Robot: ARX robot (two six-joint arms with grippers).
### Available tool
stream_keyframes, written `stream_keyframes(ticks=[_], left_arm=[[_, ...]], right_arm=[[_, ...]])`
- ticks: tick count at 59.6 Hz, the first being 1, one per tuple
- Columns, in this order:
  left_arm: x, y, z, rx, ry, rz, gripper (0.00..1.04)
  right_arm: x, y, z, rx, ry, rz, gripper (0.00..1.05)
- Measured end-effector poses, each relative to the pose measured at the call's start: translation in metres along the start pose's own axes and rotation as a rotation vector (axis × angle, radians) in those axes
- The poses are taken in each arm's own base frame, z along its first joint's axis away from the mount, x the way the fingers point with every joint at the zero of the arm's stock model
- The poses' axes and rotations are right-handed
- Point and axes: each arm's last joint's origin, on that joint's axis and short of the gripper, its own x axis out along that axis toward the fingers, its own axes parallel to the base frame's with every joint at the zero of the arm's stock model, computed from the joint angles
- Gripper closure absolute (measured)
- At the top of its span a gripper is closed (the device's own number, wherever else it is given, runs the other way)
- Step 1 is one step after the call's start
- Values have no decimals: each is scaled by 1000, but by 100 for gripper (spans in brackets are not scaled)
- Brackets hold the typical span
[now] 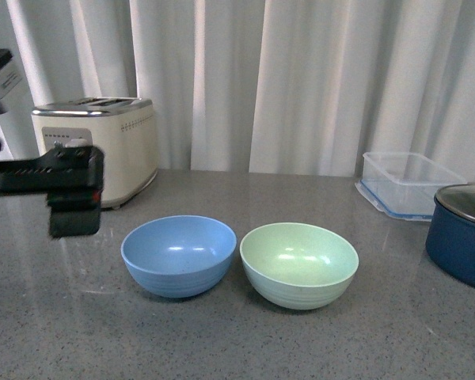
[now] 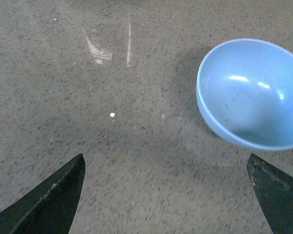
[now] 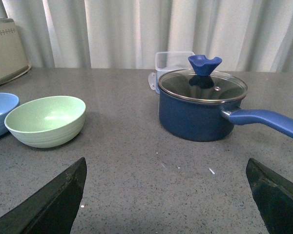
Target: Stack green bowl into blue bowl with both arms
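Observation:
The green bowl (image 1: 299,263) stands upright and empty on the grey counter, just right of the blue bowl (image 1: 179,254), rims nearly touching. My left arm (image 1: 59,184) hangs above the counter left of the blue bowl. My left gripper (image 2: 166,168) is open and empty, looking down at bare counter with the blue bowl (image 2: 251,92) off to one side. My right gripper (image 3: 166,170) is open and empty, low over the counter; the green bowl (image 3: 46,120) and the edge of the blue bowl (image 3: 1,113) lie ahead of it. The right arm is out of the front view.
A cream toaster (image 1: 103,146) stands at the back left. A clear plastic container (image 1: 408,184) sits at the back right. A dark navy lidded pot (image 1: 464,235) stands at the right edge; its long handle (image 3: 268,122) shows in the right wrist view.

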Motion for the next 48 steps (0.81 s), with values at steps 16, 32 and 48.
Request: stream_keyframes(ticks=[16,32,48], left_arm=[[-18,6,-14,44,-51,-16,9],[-37,38,-57,36,-555,-94,61],[-52,57,-95,53,-547,-94,101]], right_arm=[[0,0,0,0,0,0,10],[0,0,0,0,0,0,10],[0,0,0,0,0,0,10]])
